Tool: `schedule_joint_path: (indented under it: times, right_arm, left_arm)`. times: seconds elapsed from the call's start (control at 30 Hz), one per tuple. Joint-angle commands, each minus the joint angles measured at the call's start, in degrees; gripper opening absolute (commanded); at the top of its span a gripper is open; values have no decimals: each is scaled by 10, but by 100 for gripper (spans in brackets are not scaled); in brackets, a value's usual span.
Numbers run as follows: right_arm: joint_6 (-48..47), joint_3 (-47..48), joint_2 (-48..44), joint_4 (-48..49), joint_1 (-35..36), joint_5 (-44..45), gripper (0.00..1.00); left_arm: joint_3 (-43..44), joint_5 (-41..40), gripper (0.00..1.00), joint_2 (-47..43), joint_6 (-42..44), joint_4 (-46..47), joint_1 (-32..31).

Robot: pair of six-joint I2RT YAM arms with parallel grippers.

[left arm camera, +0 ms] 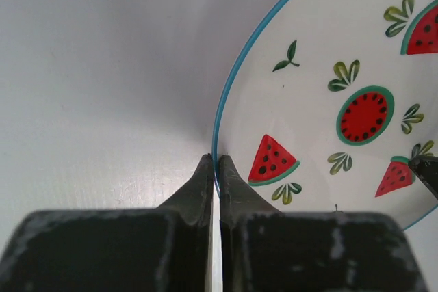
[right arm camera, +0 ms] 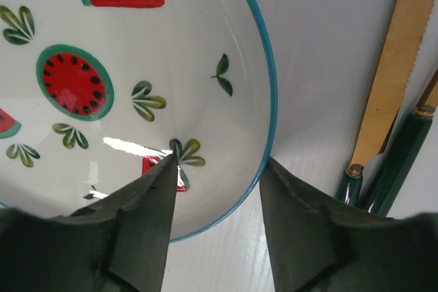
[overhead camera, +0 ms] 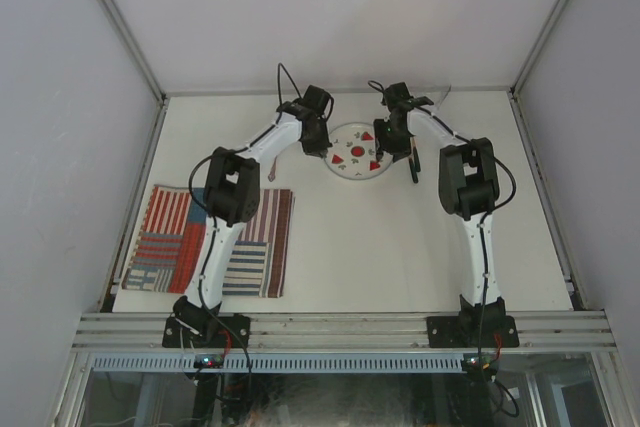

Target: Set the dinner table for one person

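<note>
A white plate point(overhead camera: 358, 152) with a blue rim and watermelon pictures lies at the back of the dinner table point(overhead camera: 400, 247). My left gripper point(overhead camera: 318, 143) is at the plate's left edge. In the left wrist view the left gripper point(left arm camera: 217, 158) is shut on the blue rim of the plate point(left arm camera: 308, 39). My right gripper point(overhead camera: 396, 143) is at the plate's right edge. In the right wrist view the right gripper point(right arm camera: 220, 160) is open and straddles the rim of the plate point(right arm camera: 205, 39), one finger over the inside, the other outside against the rim.
A gold-bladed knife point(right arm camera: 390, 66) and another green-handled piece of cutlery point(right arm camera: 400, 155) lie just right of the plate, close to my right gripper. A red, white and blue striped placemat point(overhead camera: 170, 237) lies at the front left, partly under the left arm.
</note>
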Motion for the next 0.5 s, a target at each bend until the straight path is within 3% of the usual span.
schedule_joint_path:
  times: [0.0,0.13,0.27,0.47]
  right_arm:
    - [-4,12,15,11,8,-6,44]
    - [-4,12,16,10,9,-7,32]
    - [-5,10,16,6,14,-9,0]
    - [-5,-17,3,18,31,-18,0]
  left_arm:
    - [31,-3,0,12,2,3,-1]
    - [27,-5,0,9,8,6,-1]
    - [18,-5,0,4,12,7,-1]
    - [-49,-5,0,-34,17,22,-1]
